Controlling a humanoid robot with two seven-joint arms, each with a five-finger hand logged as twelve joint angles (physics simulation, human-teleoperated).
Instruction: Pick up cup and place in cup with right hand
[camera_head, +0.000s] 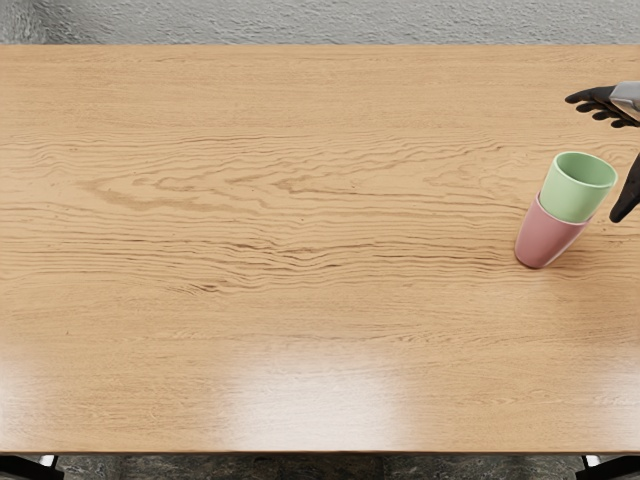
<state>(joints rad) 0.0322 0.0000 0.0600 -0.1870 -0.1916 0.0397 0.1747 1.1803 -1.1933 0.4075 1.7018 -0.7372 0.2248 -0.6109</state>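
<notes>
Two cups stand stacked as one on the right side of the light-brown wood-grain tabletop (280, 290). The lower is a pink, round, tapering cup (548, 238), its base on the wood. The upper is a pale green, round, smooth-walled cup (570, 200), seated inside the pink one with its upper part above the pink rim and its one round mouth facing up.

One hand, the right hand (624, 102), shows at the picture's right edge, cut off by it. It is open and holds neither cup: its black fingers (590, 97) reach out beyond the green cup, and its single black thumb (628, 195) is just beside that cup, apart from it. Behind the tabletop is one grey, rough-textured wall (300, 20); two dark metal table legs show at the bottom corners.
</notes>
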